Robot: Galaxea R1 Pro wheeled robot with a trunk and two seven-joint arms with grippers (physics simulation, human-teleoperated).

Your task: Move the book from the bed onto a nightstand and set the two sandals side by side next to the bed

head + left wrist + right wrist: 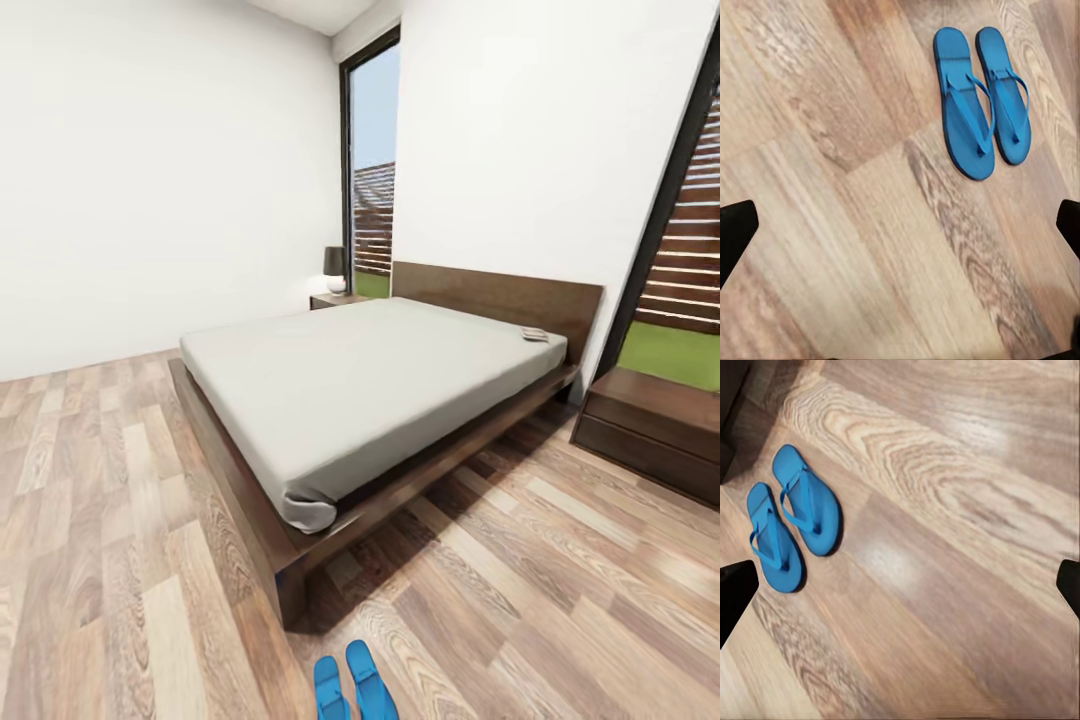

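Lying side by side on the floor at the bottom centre of the head view, the two sandals sit off the bed's foot corner. The book rests near the headboard, right of centre. Both grippers' fingers are spread wide, holding nothing.

Floor by bed foot: two sandals lie side by side, just off the bed frame corner.
Mattress top: open, except the book near the headboard.
Right aisle: nightstand blocks the far end.
Left aisle: bare planks.
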